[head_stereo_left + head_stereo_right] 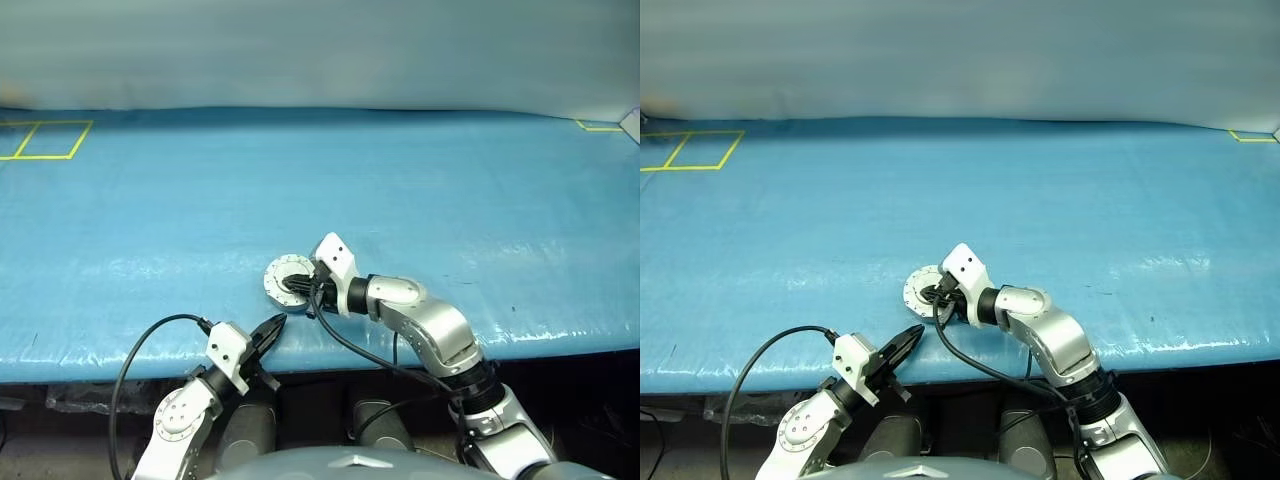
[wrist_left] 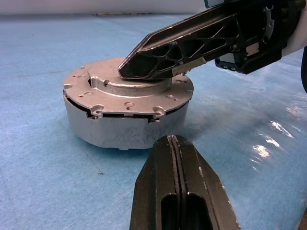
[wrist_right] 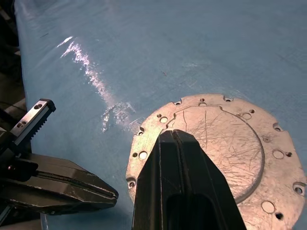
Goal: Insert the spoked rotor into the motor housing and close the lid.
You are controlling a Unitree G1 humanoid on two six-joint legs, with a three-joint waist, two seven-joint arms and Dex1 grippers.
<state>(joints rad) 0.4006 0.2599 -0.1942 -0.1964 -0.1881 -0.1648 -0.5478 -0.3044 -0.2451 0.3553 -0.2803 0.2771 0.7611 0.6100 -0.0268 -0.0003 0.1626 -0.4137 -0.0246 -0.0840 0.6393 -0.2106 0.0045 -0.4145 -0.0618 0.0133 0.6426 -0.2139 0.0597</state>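
Now right claw (image 1: 300,284) atop lid (image 1: 281,273)

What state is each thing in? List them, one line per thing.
lid: on top of the housing, a thin gap showing along the near edge.
motor housing: upright on the blue table cover, covered by the lid.
right gripper: shut, tips resting on the lid's raised centre.
left gripper: shut, holding nothing, just short of the housing.
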